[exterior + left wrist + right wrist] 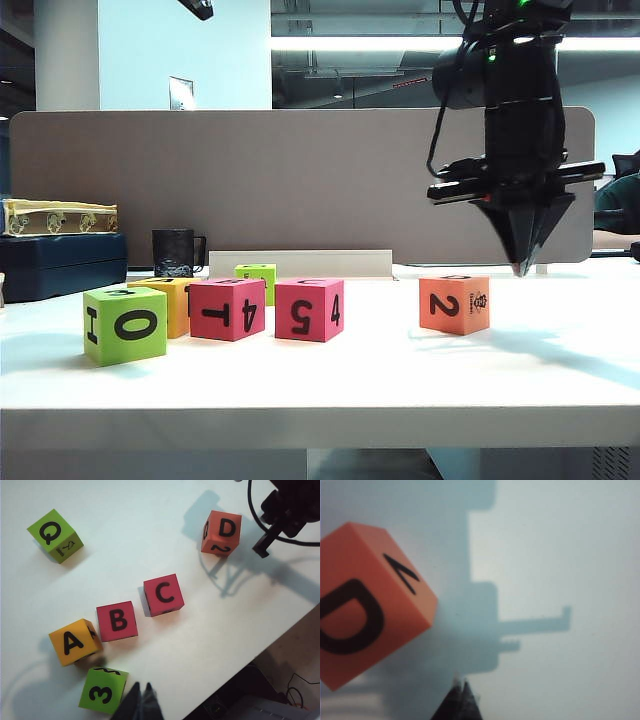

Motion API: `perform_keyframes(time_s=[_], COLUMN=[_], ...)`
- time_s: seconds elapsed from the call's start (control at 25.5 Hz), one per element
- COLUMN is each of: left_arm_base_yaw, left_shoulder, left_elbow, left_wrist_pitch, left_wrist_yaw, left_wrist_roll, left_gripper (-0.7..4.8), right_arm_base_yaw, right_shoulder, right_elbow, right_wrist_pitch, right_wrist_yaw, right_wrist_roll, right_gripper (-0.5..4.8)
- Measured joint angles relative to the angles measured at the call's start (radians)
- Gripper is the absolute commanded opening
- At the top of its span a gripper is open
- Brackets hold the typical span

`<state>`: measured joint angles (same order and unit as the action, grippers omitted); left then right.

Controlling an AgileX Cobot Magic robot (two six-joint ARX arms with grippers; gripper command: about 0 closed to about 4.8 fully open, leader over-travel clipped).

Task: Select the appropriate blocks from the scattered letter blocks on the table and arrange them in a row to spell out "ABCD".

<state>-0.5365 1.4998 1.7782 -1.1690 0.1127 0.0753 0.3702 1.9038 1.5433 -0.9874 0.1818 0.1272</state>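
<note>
Row mostly done: yellow-orange A cube, red B cube and red C cube lined up on the table. Still needs the orange D cube nudged in, sitting well apart to the right. Left gripper pinched together, up high over the near lime cube. Right gripper also together, empty, pointing down just beside D.

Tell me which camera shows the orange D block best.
The left wrist view: the whole orange D block shows, D on top, apart from the A, B, C cubes. The right wrist view crops it beside the shut right claw; the exterior view shows its 2 face.
</note>
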Motion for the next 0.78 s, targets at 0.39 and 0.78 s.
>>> perform_keyframes(time_s=[0.39,0.78], left_arm_base_yaw=[0.000,0.000], left_shoulder=[0.000,0.000], left_elbow=[0.000,0.000], left_wrist_pitch=[0.021,0.026], left_wrist_yaw=[0.000,-0.008], left_wrist_roll=[0.000,0.018], left_gripper=[-0.06,-0.06], right_arm_base_yaw=[0.000,0.000], right_shoulder=[0.026,0.084], right_elbow=[0.000,-0.001], right_wrist_pitch=[0.080,0.164], right_wrist_yaw=[-0.047,-0.073], right_wrist_roll=[0.000,0.000], right_gripper=[-0.01,-0.01])
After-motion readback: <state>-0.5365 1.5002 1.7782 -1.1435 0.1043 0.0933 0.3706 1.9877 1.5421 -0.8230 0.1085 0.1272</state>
